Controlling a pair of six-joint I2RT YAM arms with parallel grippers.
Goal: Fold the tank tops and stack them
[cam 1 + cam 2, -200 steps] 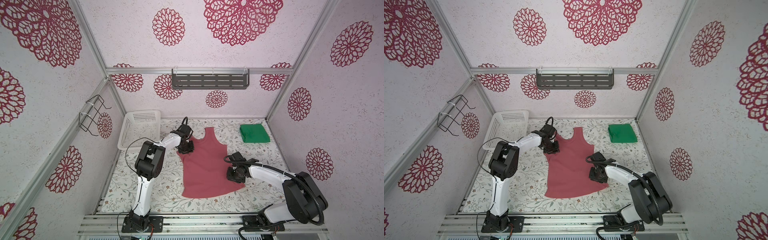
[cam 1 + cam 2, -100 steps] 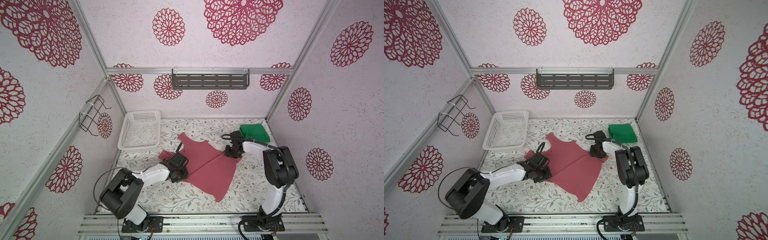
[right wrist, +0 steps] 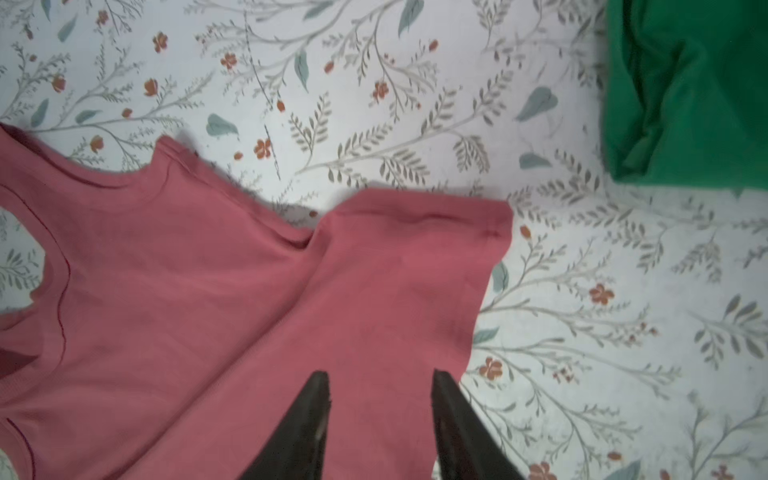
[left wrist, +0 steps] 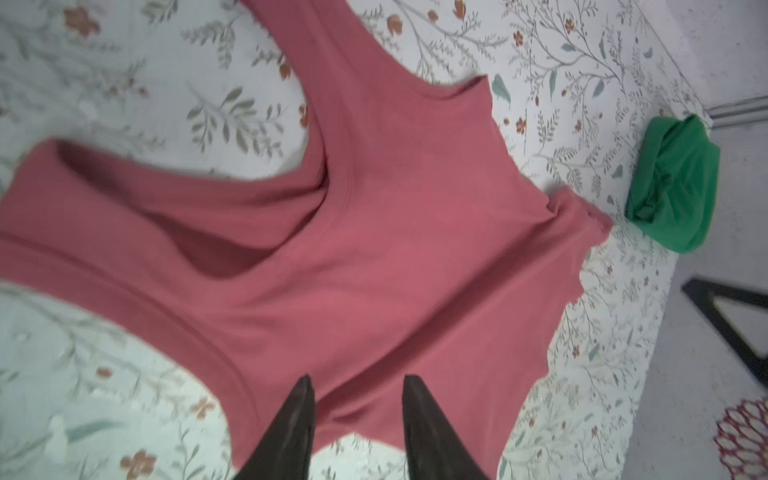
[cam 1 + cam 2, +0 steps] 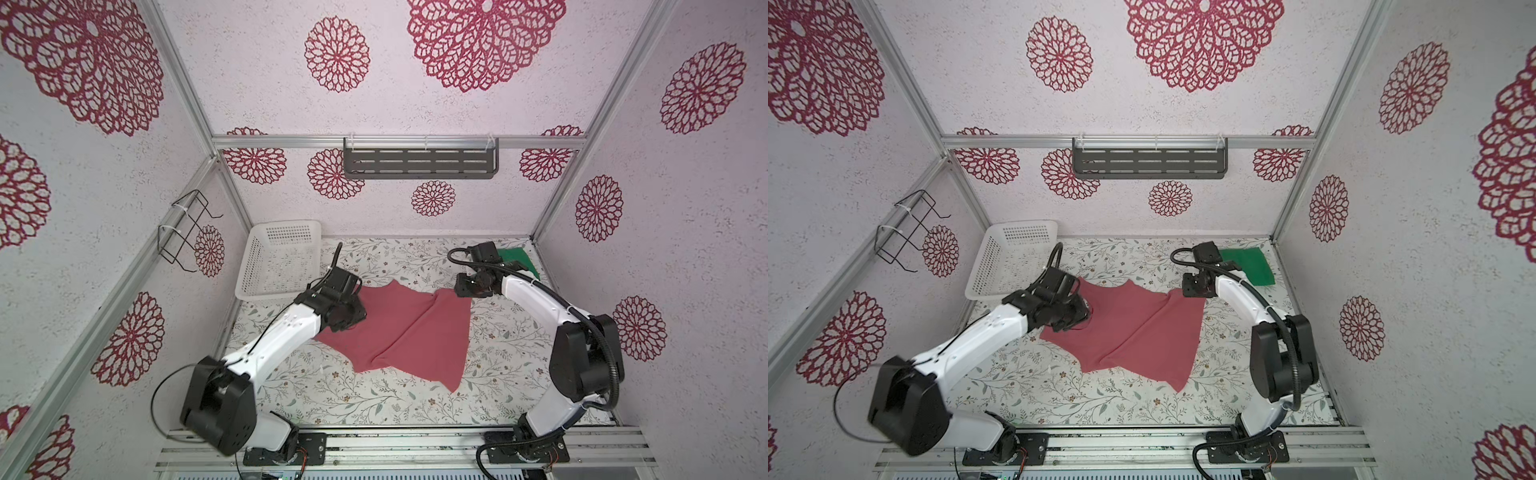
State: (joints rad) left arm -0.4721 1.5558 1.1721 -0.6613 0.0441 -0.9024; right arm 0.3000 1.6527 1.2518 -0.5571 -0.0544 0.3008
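Observation:
The pink-red tank top (image 5: 409, 332) (image 5: 1138, 328) lies slantwise and rumpled on the floral table, with a crease down its middle. My left gripper (image 5: 348, 324) (image 4: 355, 380) hovers open over its left part, near an armhole edge, with only cloth (image 4: 374, 249) showing beneath its jaws. Over the top's far right corner (image 3: 415, 257) my right gripper (image 5: 460, 291) (image 3: 380, 376) stands open and holds nothing. The green tank top (image 5: 517, 259) (image 5: 1250, 266) (image 4: 673, 187) (image 3: 698, 91) lies folded at the back right, partly behind the right arm in a top view.
A white perforated basket (image 5: 286, 226) (image 5: 1021, 226) stands at the back left, close to the left arm. A black wire rack (image 5: 187, 232) hangs on the left wall and a grey shelf (image 5: 419, 162) on the back wall. Walls close in the table on three sides.
The pink-red top went from lying straight to lying slantwise and creased. The left arm swung to its left part, the right arm to its far right corner. Both jaws have widened.

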